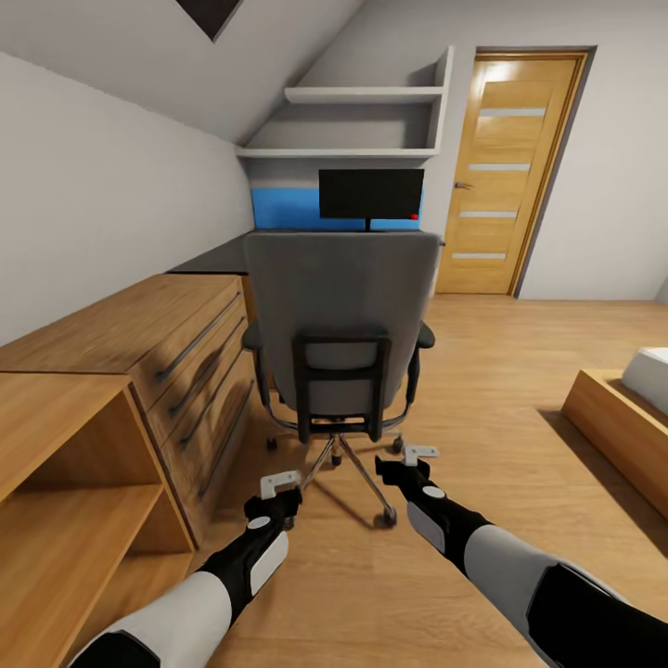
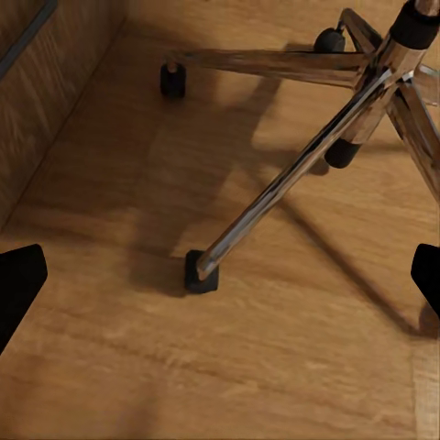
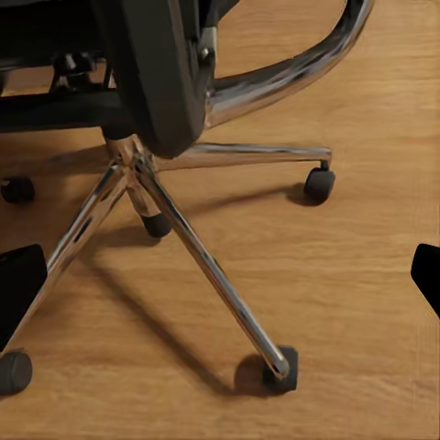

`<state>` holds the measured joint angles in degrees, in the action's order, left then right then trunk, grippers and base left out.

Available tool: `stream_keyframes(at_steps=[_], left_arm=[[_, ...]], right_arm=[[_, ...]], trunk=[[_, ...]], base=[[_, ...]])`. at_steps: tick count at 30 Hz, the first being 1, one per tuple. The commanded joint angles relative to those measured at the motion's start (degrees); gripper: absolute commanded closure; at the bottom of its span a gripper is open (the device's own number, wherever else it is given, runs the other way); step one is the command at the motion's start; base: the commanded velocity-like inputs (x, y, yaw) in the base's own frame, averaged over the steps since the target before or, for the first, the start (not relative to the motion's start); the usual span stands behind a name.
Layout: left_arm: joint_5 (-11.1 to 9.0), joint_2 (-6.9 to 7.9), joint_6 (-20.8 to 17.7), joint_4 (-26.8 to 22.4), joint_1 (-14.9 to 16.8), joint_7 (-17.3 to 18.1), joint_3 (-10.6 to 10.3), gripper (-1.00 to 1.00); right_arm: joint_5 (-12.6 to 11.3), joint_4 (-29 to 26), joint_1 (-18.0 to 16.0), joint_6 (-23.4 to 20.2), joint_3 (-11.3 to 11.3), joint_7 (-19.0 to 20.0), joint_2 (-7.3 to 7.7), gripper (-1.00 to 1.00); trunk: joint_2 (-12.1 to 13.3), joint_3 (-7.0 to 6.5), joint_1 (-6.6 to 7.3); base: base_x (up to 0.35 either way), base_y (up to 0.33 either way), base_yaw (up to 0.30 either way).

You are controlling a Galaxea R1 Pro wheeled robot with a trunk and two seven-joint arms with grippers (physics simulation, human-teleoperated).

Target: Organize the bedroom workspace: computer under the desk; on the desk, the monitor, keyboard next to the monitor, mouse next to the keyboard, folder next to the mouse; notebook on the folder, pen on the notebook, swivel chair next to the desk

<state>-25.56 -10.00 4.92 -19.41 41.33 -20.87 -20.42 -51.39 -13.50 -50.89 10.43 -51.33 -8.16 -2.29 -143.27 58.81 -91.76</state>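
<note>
Swivel chair (image 1: pixel 340 306) dead ahead at twelve o'clock, its back to me, the monitor (image 1: pixel 371 193) beyond. It's heavy but rolls on casters, so I'd push the stiff backrest. Left gripper (image 1: pixel 278 484) and right gripper (image 1: pixel 419 455) spread wide, empty.

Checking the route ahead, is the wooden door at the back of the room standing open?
No, in the head view the wooden door sits shut, flush in its frame.

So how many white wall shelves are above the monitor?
2: a lower white wall shelf just above the black flat-screen monitor, and a shorter upper white shelf above that. Neither shelf seems hidden.
</note>
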Motion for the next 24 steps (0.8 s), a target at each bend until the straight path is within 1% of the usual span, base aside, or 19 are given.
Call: stream_keyframes(at_steps=[1, 7, 10, 14, 16, 19, 20, 24], left_arm=[[-0.5, 0.0, 0.4, 0.1, 0.1, -0.3, -0.4, -1.0], [-0.5, 0.0, 0.5, 0.2, 0.1, -0.3, -0.4, -1.0], [-0.5, 0.0, 0.6, 0.3, 0.1, -0.2, -0.4, -1.0], [-0.5, 0.0, 0.6, 0.4, 0.1, -0.2, -0.4, -1.0], [-0.5, 0.0, 0.7, 0.4, 0.1, -0.2, -0.6, -1.0], [-0.4, 0.0, 0.7, 0.4, 0.1, -0.2, -1.3, -1.0], [-0.4, 0.0, 0.6, 0.4, 0.1, -0.1, -1.9, -1.0], [-0.4, 0.0, 0.4, 0.2, 0.1, -0.1, -3.4, -1.0]], right_arm=[[-0.3, 0.0, 0.0, 0.2, -0.5, -0.3, 0.01, -1.0], [0.3, 0.0, 0.4, 0.2, -0.6, -0.2, -0.05, -1.0], [0.4, 0.0, 0.5, 0.2, -0.6, -0.2, -0.12, -1.0], [0.5, 0.0, 0.7, 0.2, -0.7, -0.1, -0.65, -1.0], [1.0, 0.0, 1.1, 0.3, -0.7, 0.1, -1.05, -1.0], [2.5, 0.0, 1.5, 0.8, -0.7, 0.1, -1.35, -1.0], [3.5, 0.0, 1.7, 1.4, -0.7, 0.1, -1.5, -1.0], [5.2, 0.1, 2.5, 3.7, -0.7, 0.1, -2.1, -1.0]], trunk=[[0.0, 0.05, -0.01], [0.0, 0.05, -0.01], [0.0, 0.05, -0.01], [0.0, 0.05, -0.01], [0.0, 0.05, -0.01], [0.0, 0.05, -0.01], [0.0, 0.05, -0.01], [0.0, 0.05, -0.01]], base=[[0.243, 0.0, 0.0], [0.254, -0.032, 0.0], [0.104, -0.024, 0.0], [0.035, -0.008, 0.0], [0.014, -0.003, 0.0], [0.007, -0.002, 0.0], [0.003, -0.001, 0.0], [0.002, 0.0, 0.0]])
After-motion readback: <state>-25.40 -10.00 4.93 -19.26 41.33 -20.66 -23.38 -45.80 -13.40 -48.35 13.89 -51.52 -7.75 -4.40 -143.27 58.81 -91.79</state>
